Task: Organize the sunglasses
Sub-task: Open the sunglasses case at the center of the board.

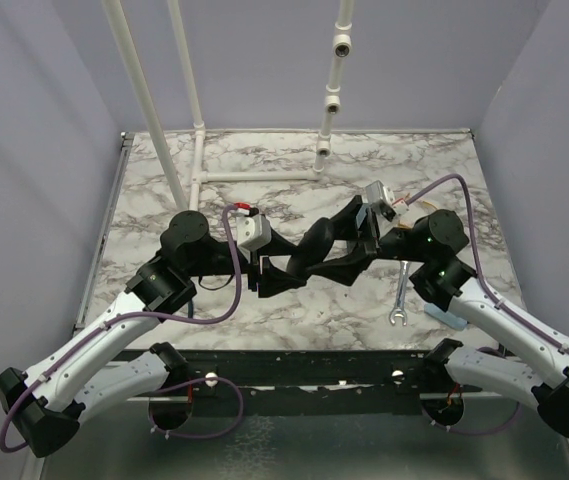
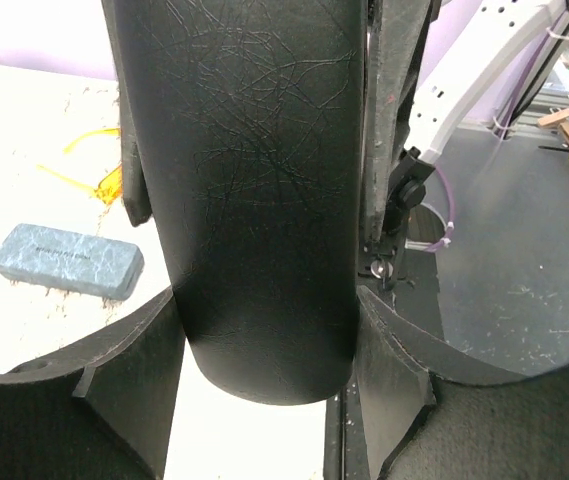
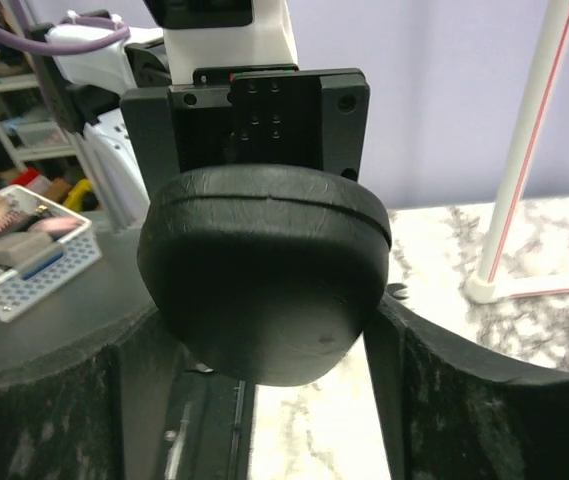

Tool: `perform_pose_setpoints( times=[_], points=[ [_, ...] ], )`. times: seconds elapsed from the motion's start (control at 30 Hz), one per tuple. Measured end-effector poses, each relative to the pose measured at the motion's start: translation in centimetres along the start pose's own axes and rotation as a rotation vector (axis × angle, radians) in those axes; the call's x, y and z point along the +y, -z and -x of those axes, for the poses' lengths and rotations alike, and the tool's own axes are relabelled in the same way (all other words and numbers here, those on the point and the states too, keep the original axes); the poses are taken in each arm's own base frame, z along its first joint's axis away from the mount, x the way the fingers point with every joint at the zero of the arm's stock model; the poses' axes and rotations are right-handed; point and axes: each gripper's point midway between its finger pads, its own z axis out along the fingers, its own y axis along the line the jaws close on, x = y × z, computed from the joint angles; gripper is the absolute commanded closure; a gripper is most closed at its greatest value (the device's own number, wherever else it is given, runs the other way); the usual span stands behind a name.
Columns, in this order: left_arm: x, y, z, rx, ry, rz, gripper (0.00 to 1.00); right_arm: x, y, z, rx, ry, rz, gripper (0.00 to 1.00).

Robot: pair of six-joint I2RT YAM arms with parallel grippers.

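Closest to you in the left wrist view: your left hand point(image 2: 267, 335) is clamped across the black oval case point(image 2: 254, 170), one finger point(image 2: 114, 400) on each long flank. The case body runs straight away from the lens and fills the middle of that view. From the top you see it lifted off the surface point(image 1: 294, 165), hanging over the middle between the two arms, left arm in from the left, right arm in from the right. Your right hand point(image 3: 264, 350) has the case's rounded end sitting between its fingers point(image 3: 44, 400). Both look right up against the case sides, but I can't tell whether it's gripping or just bracketing it. The yellow-orange sunglasses point(image 2: 99, 170) lie on the surface on the right side, around mid-depth, partly hidden behind the black oval case in the left wrist view, with both temples sticking out. The blue-grey case point(image 2: 67, 260) lies flat just beside them, close but not touching; from the top it's mostly hidden beneath the right hand's fingers. A wrench point(image 1: 401, 295) lies on the surface on the near side of that, right of centre, open end toward the near edge. A white pipe frame point(image 1: 199, 150) stands on the far half of the surface. A basket point(image 3: 24, 250) of odds and ends sits off the surface, at the left of the right wrist view.
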Motion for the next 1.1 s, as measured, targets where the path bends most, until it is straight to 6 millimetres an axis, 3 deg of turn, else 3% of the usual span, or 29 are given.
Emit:
perform_pose_setpoints(
  times=[0.07, 0.2, 0.27, 0.37, 0.4, 0.57, 0.73, 0.9, 1.1],
  points=[
    [0.2, 0.0, -0.2, 0.007, 0.002, 0.008, 1.00, -0.2, -0.1, -0.2, 0.007, -0.009, -0.005, 0.35],
    [0.3, 0.0, -0.4, 0.014, 0.000, 0.016, 1.00, -0.3, -0.1, -0.6, 0.022, -0.021, -0.010, 0.16],
    [0.4, 0.0, -0.4, 0.014, -0.002, 0.018, 1.00, -0.4, 0.0, -0.9, 0.033, -0.022, -0.013, 0.11],
    [0.4, 0.0, -0.4, 0.014, -0.006, 0.019, 1.00, -0.4, 0.3, -1.5, 0.057, -0.018, -0.021, 0.10],
    [0.4, 0.0, -0.4, 0.014, -0.006, 0.020, 1.00, -0.3, 0.4, -1.6, 0.063, -0.015, -0.024, 0.14],
    [0.4, 0.1, -0.4, 0.014, -0.007, 0.022, 1.00, 0.0, 1.1, -0.9, 0.058, 0.031, -0.051, 0.14],
    [0.4, 0.1, -0.4, 0.014, -0.008, 0.022, 1.00, -0.5, 1.0, -1.3, 0.068, 0.022, -0.062, 0.25],
    [0.5, 0.1, -0.4, 0.014, -0.012, 0.026, 1.00, -0.9, 0.7, -1.6, 0.077, 0.003, -0.066, 0.30],
    [0.7, 0.1, -0.4, 0.017, -0.027, 0.033, 1.00, -0.9, 0.7, -1.7, 0.079, -0.003, -0.064, 0.66]
  ],
)
